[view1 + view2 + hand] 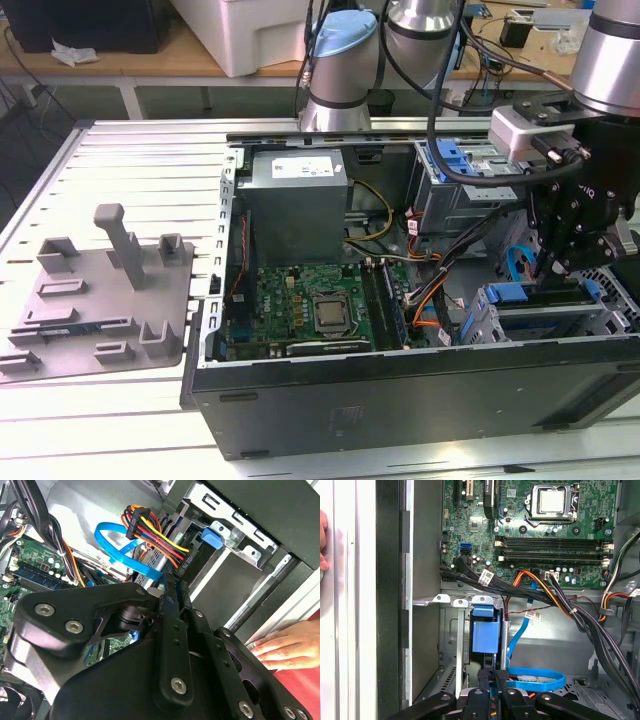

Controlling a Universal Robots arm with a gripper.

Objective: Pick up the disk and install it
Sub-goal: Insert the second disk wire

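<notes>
Disk [482,635], seen edge-on as the blue end of its carrier frame, stands in the metal drive cage [450,630] at one corner of the open computer case [400,390]. In the exterior view the blue frame [530,295] lies in that cage at the case's end on the exterior view's right, directly under the gripper [550,265].

In both wrist views the gripper [493,677] [170,587] reaches down to the disk. Its jaws are drawn in to a narrow gap, with a thin strip of the blue frame pinched between them.

A flat blue data cable [120,550] loops just beside the jaws, next to a bundle of red, yellow and black power leads [155,535]. The green motherboard [300,300] lies on the case floor, with the grey power supply [295,200] beyond it.

A person's hand [282,647] rests on the edge of the table, beside the case.

Well apart, on the exterior view's left, a grey moulded fixture [100,290] sits on the slatted table [100,420].
</notes>
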